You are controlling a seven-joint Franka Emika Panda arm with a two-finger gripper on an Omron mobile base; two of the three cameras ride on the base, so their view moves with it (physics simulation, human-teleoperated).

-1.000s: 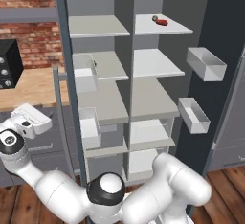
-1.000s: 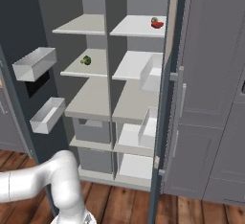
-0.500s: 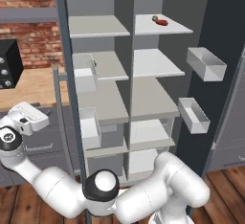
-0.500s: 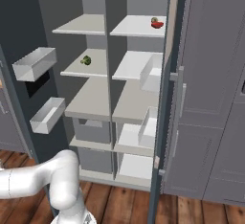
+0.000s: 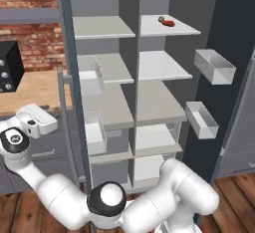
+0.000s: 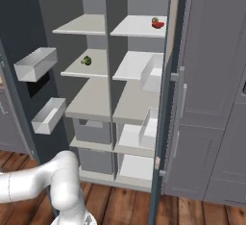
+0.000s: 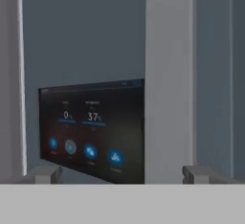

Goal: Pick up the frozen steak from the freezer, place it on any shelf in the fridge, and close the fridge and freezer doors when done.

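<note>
The dark-red frozen steak (image 5: 169, 22) (image 6: 157, 25) lies on the top shelf (image 5: 154, 28) (image 6: 132, 27) of the right-hand compartment, the fridge, beside a small olive-brown ball (image 5: 161, 18). Both doors stand open. The freezer door (image 5: 69, 77) (image 6: 19, 31) is on the left, the fridge door (image 5: 234, 23) (image 6: 166, 123) on the right. My gripper (image 5: 50, 123) (image 7: 120, 175) is open on the outer side of the freezer door. It faces the black panel with blue lights (image 7: 91, 132) and the vertical light-grey handle (image 7: 170, 74). Nothing is held.
A small green item (image 6: 86, 60) sits on the freezer's second shelf. White bins (image 5: 214, 65) (image 5: 201, 120) hang on the open fridge door. A black microwave (image 5: 7, 65) stands on a wooden counter (image 5: 30, 90) at the left. Grey cabinets (image 6: 211, 99) rise at the right.
My hand has edged slightly right and up, toward the outside of the freezer door. The steak, shelves and fridge door have not moved, but the freezer door has swung slightly towards closed.
</note>
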